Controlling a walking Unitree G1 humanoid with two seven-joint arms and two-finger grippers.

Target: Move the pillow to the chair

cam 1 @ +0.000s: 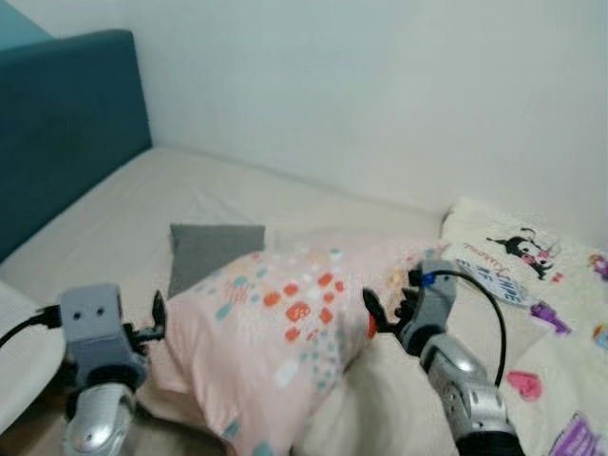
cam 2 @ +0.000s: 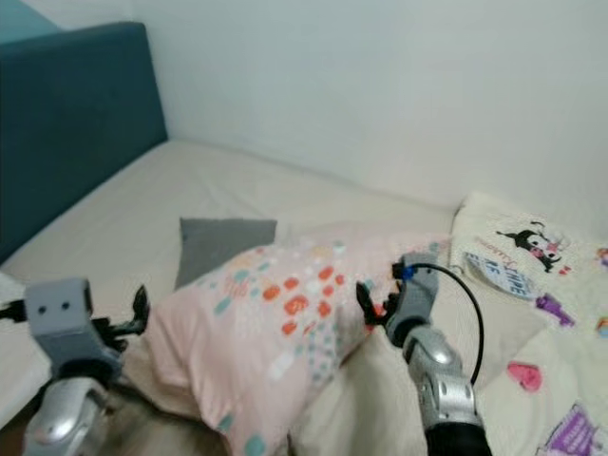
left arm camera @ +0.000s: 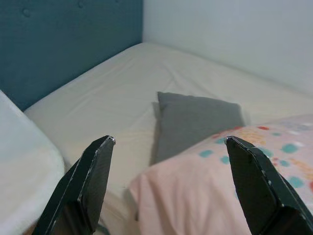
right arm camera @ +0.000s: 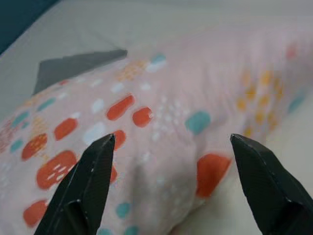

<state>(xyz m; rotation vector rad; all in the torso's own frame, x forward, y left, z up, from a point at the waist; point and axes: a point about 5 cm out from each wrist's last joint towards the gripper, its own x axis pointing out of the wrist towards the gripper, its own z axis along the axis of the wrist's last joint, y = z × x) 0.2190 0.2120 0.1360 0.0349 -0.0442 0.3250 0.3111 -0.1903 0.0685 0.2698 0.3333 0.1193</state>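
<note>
A pink pillow (cam 1: 275, 332) with red, teal and white spots lies on the cream bed (cam 1: 123, 218), partly over a small grey pillow (cam 1: 211, 249). My left gripper (cam 1: 157, 318) stands open at the pink pillow's left end (left arm camera: 195, 196), its fingers (left arm camera: 90, 181) apart and nothing between them. My right gripper (cam 1: 375, 312) is open at the pillow's right side, with the spotted fabric (right arm camera: 161, 132) close in front of its fingertips (right arm camera: 93, 176). The white chair's edge can be made out at the left.
A dark teal headboard (cam 1: 66, 123) rises at the bed's left, with a white wall (cam 1: 380, 85) behind. A cartoon-print blanket (cam 1: 532, 285) covers the bed at the right. The white chair's edge (left arm camera: 24, 171) lies by my left arm.
</note>
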